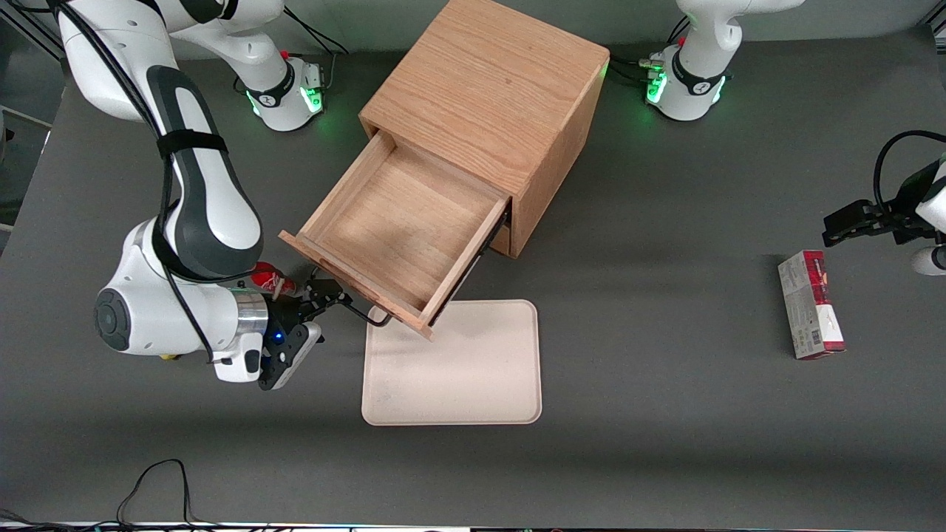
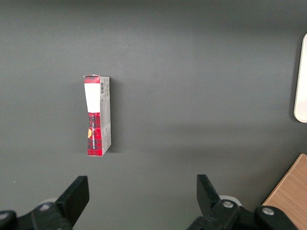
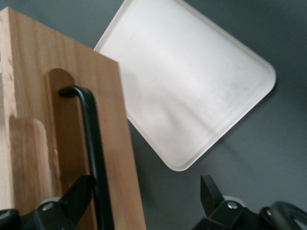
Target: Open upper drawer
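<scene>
The oak cabinet point(image 1: 488, 96) stands mid-table. Its upper drawer point(image 1: 399, 222) is pulled far out toward the front camera, and its inside is bare wood. The thin black bar handle point(image 1: 366, 314) runs along the drawer's front panel point(image 3: 110, 120); it also shows in the right wrist view point(image 3: 93, 143). My right gripper point(image 1: 321, 314) is at the handle's end toward the working arm, level with the drawer front. In the right wrist view the gripper point(image 3: 146, 191) is open wide. The handle passes close by one finger point(image 3: 81, 191); the other finger point(image 3: 208, 189) is over bare table.
A cream tray point(image 1: 451, 362) lies flat, partly under the open drawer's front corner, and shows in the right wrist view point(image 3: 192, 86). A red object point(image 1: 270, 279) sits by my wrist. A red and white box point(image 1: 809, 303) lies toward the parked arm's end, seen too from that arm's wrist point(image 2: 98, 117).
</scene>
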